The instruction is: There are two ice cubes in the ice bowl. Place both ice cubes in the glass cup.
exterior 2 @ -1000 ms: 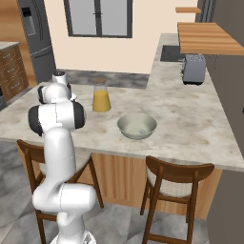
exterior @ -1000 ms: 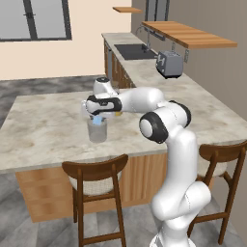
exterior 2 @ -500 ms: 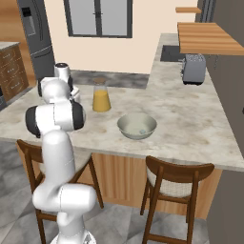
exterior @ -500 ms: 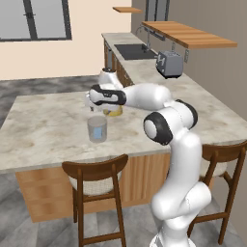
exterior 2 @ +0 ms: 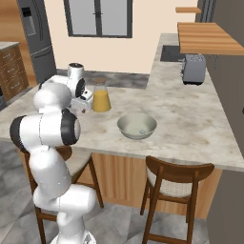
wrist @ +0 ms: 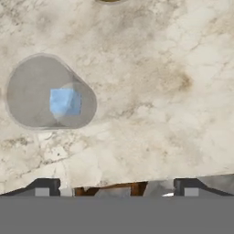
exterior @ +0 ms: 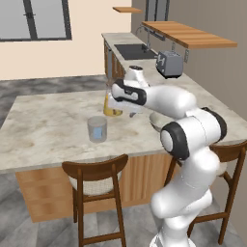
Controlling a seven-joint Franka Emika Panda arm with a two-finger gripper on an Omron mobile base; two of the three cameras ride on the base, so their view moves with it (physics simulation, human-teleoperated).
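The glass cup (exterior: 97, 129) stands on the island counter with one pale-blue ice cube (exterior: 98, 133) inside; from above, the cup (wrist: 32, 91) and its cube (wrist: 65, 101) lie to the upper left. My gripper (exterior: 131, 114) hovers open to the right of the cup, in front of the juice carafe. Its fingertips (wrist: 43, 187) stand wide apart with nothing between them. The ice bowl (exterior 2: 137, 126) sits further right, a second small ice cube (exterior 2: 142, 132) on its bottom. My arm hides much of the bowl (exterior: 155, 119) in the left base view.
A glass carafe of orange juice (exterior 2: 101, 97) stands just behind the gripper. A toaster (exterior 2: 193, 69) and a sink (exterior: 132, 50) are on the far counter. Wooden stools (exterior: 96, 178) (exterior 2: 178, 176) stand along the island's near edge.
The hand has lifted away from above the cup and swung right, toward the carafe and bowl. The cup and bowl have stayed put.
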